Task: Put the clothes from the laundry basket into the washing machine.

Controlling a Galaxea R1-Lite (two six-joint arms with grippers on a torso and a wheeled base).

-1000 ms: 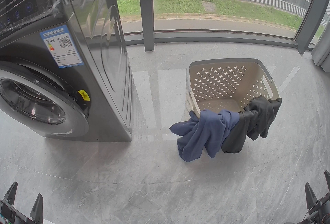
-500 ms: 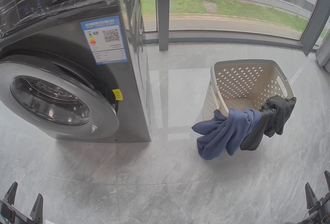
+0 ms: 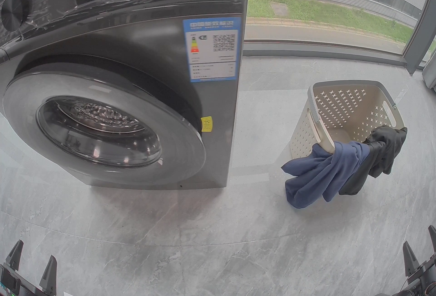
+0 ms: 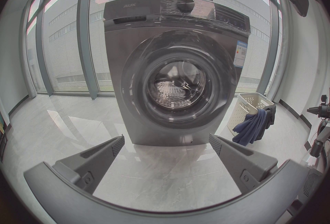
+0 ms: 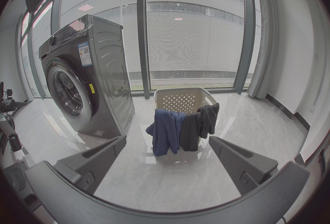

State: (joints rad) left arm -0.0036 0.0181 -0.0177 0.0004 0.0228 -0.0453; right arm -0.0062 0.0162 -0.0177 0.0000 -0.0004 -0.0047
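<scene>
Our head camera has swung left since a second ago, so the whole scene slid right; the things themselves kept their places. From the head, the washer [image 3: 136,97] is cut off at top and left, its door [image 3: 100,131] shut, the drum dim behind glass. The basket [image 3: 349,83] stands apart to its right. A blue garment [image 3: 324,172] and a black garment [image 3: 383,149] hang over its near rim, hiding part of the inside. Our left gripper [image 3: 32,260] and right gripper [image 3: 420,244] are clipped by the lower edge, with bare floor [image 3: 204,238] ahead. From the left wrist, we face the door squarely, fingers [image 4: 96,159] spread wide, nothing between. From the right wrist, fingers likewise wide and unladen, the basket ahead across open floor.
</scene>
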